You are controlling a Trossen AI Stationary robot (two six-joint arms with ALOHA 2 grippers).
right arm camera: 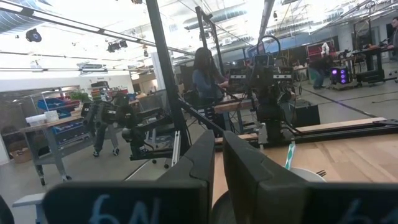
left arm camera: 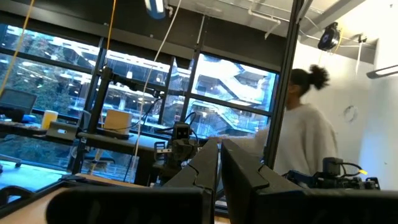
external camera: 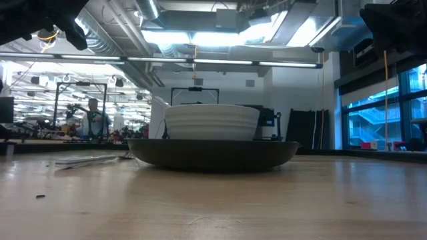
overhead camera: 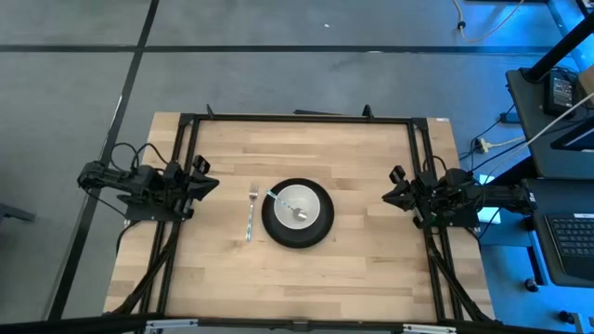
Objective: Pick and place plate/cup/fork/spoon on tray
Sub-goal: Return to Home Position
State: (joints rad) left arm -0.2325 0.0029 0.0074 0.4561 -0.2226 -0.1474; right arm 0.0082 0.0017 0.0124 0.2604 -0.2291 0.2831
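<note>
From above, the plate (overhead camera: 278,232) is lying near the middle of the table (overhead camera: 371,269), with the cup (overhead camera: 313,199) sitting on it. The spoon (overhead camera: 283,202) is resting in the cup, its handle leaning out over the rim on the fork's side. The fork (overhead camera: 251,213) is lying flat on the wood just left of the plate, not touching it. The left gripper (overhead camera: 209,184) is hanging well left of the plate and the right gripper (overhead camera: 388,197) well right of it. At table height, the cup is standing upright on the plate, the fork is showing low on the wood beside it, and a person (external camera: 93,119) is standing far behind. In the left wrist view, the fingers (left arm camera: 199,171) are sitting almost together with only a slit between, gripping nothing, and a person in a white top (left arm camera: 305,140) is standing beyond the table. In the right wrist view, that gripper's fingers (right arm camera: 200,163) are likewise pressed nearly together on nothing, with the cup's rim and the spoon's handle showing past them.
</note>
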